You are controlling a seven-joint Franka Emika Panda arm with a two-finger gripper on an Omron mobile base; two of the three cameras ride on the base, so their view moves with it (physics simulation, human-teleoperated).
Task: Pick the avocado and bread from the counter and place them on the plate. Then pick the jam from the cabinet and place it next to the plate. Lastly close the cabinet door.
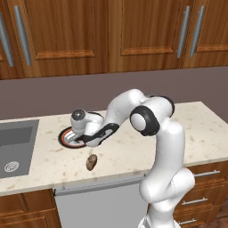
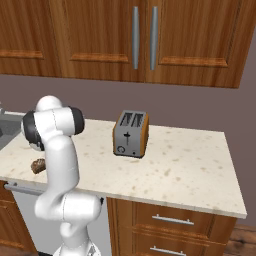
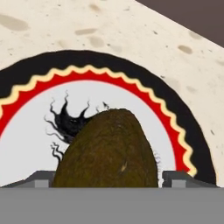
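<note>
Far left, the grey sink (image 1: 15,147) sat sunk into the counter (image 1: 200,133). Just right of it lay the plate (image 1: 67,139) with its red and black rim, and the arm (image 1: 153,133) was bent low over it, its hand right above the plate!

Seen from the hand, the avocado (image 3: 107,144) rested on the plate's white middle, over the dark pattern, right between the gripper (image 3: 109,178) tips. One fingertip (image 3: 41,178) sat tight against its left flank and the other stood just beside its right flank. Whether the jaws were clamped on the avocado or standing apart from it, I could not tell.

A little nearer and to the right of the plate, the bread (image 1: 91,162) lay on the speckled stone close to the counter's near edge, apart from the plate.

Farther right along the counter, a steel toaster (image 2: 131,134) with brown sides stood upright by the far wall. Above it, the cabinet (image 2: 100,40) showed two panelled doors shut, their long silver handles side by side.
</note>
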